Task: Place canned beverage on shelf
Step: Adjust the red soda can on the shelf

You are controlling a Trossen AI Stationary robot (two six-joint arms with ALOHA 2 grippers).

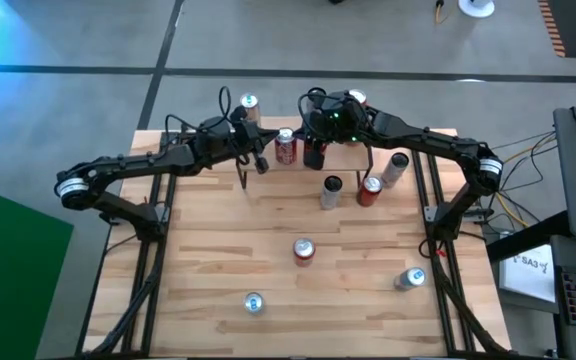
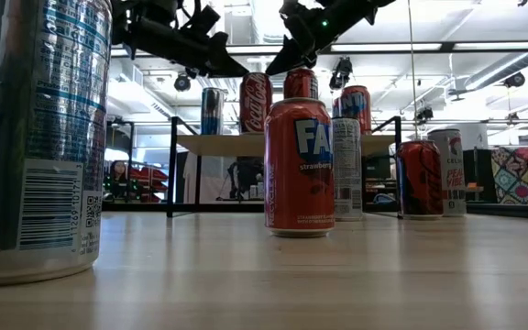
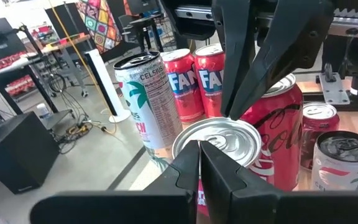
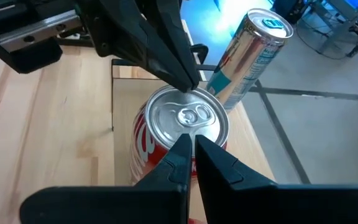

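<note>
Grippers: left, right | jaws together, above Coca-Cola can | shelf

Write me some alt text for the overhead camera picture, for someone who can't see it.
Seen from above, two dark robot arms reach to the far edge of a slatted wooden table, the left gripper and right gripper both shut beside a red can on a small shelf. Six more cans stand scattered across the table.
</note>
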